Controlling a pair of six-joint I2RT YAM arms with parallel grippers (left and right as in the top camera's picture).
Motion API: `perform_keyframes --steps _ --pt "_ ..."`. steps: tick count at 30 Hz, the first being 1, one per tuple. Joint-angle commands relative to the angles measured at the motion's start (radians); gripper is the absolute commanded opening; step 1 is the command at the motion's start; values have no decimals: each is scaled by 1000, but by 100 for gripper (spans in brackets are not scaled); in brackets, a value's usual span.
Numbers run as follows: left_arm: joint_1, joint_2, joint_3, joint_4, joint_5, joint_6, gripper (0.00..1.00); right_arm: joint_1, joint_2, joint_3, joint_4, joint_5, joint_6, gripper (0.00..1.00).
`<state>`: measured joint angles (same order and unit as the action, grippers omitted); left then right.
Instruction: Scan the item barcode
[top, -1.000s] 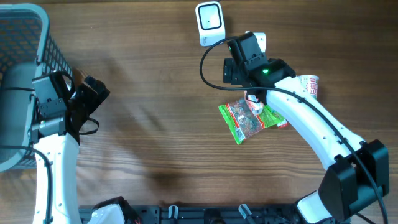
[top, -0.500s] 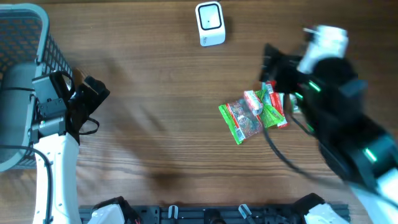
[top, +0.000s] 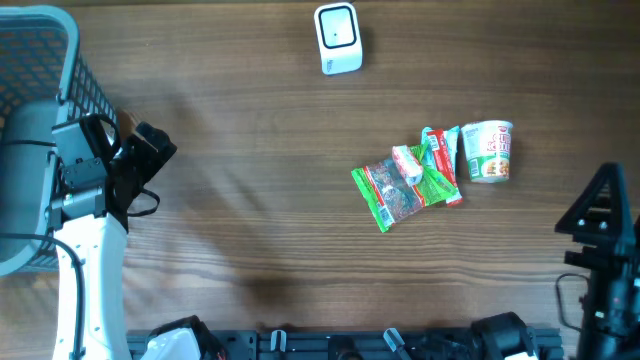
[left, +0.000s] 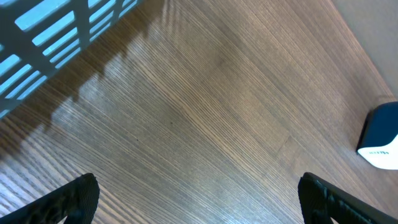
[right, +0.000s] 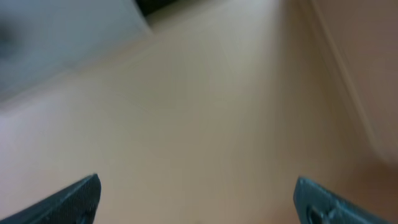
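scanner (top: 337, 38) 1; basket (top: 72, 38) 1; cup (top: 487, 151) 1; packets (top: 392, 192) overlapping, count unclear

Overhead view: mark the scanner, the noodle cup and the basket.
Scanner (top: 337, 38), overhead view, middle of its white top face.
Noodle cup (top: 487, 151), overhead view, its printed side wall.
Basket (top: 90, 85), overhead view, its mesh side wall.

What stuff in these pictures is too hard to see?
1. Overhead: any barcode on the snack packets or the cup is too small to find.
2. Overhead: the basket is cut off by the left edge, and the left arm covers part of it.
3. Right wrist: everything is blurred; past the open right gripper only a tan surface shows.
4. Left wrist: the scanner is cut off by the right edge.
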<state>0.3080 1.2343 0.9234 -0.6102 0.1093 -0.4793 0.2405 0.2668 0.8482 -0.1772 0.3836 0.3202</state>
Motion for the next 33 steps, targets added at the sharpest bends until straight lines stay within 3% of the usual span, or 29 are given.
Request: perform_keyframes --steps 1,2,4,11,21,24,28,33 --pt "9 6 8 0 -3 1 100 -23 -70 -169 288 -205 -228 100" --pt "9 6 8 0 -3 1 100 -30 -93 -251 426 -205 -227 100" --pt "9 6 8 0 -3 1 100 -31 -133 -361 526 -205 -227 100" --pt "9 6 8 0 -3 1 100 -32 -264 -608 597 -204 -223 100" --pt "9 6 8 0 -3 1 100 -81 -263 -832 611 -227 -158 100" --pt "9 6 8 0 -3 1 100 -92 -263 -843 499 -236 -162 100" --pt "9 6 8 0 -3 1 100 -92 -263 -843 217 -243 -163 100" --pt "9 6 8 0 -3 1 100 -92 -263 -843 198 -247 -163 100"
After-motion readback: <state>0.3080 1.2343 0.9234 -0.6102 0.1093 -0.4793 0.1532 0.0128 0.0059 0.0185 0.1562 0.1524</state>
